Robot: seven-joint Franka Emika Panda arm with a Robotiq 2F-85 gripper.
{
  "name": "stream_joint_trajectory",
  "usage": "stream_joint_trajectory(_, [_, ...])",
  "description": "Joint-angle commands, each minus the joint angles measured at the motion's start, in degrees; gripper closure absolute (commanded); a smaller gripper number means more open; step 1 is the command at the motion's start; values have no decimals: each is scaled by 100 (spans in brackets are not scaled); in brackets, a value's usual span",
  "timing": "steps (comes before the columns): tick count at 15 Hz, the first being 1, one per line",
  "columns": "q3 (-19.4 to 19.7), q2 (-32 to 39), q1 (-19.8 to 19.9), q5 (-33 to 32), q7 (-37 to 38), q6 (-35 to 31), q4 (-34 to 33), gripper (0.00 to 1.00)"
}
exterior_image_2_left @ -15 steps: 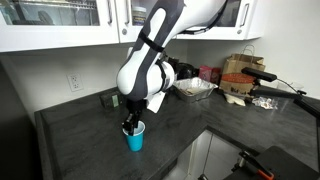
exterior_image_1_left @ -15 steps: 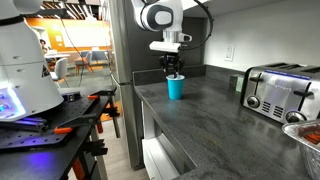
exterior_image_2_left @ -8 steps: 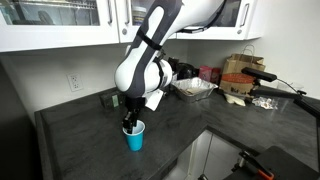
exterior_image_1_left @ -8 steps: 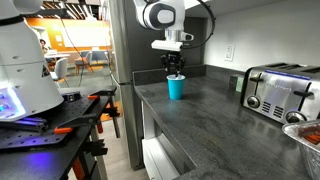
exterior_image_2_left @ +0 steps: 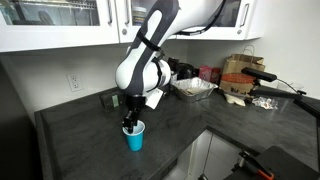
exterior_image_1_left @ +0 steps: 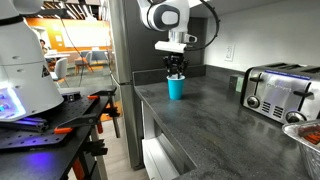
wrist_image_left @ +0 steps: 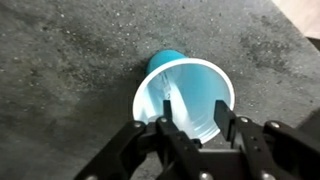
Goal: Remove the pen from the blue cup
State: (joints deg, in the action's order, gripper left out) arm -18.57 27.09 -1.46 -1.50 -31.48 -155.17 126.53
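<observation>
The fingers (wrist_image_left: 172,138) hang partly spread at the mouth of the blue cup (wrist_image_left: 205,95), clasping nothing that I can see. The pen (wrist_image_left: 171,104) leans inside the cup, a pale stick close to one finger rather than between the pair. Closing from here could pinch the rim instead, and the light cup might tip or skid on the desk (wrist_image_left: 70,60).

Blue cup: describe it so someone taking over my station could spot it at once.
Follow the dark grey countertop away from the chrome toaster to its far end, where the gripper hangs pointing straight down. Directly beneath it stands the blue cup, a small handleless tumbler. Its bright cyan colour and white rim set it apart from everything else on the counter.
</observation>
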Motion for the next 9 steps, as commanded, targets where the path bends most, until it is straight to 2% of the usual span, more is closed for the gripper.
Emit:
stream_joint_trajectory(1, [-42, 176, 23, -81, -123, 331, -244, 49])
stream_joint_trajectory(9, [36, 472, -100, -438, -85, 138, -468, 54])
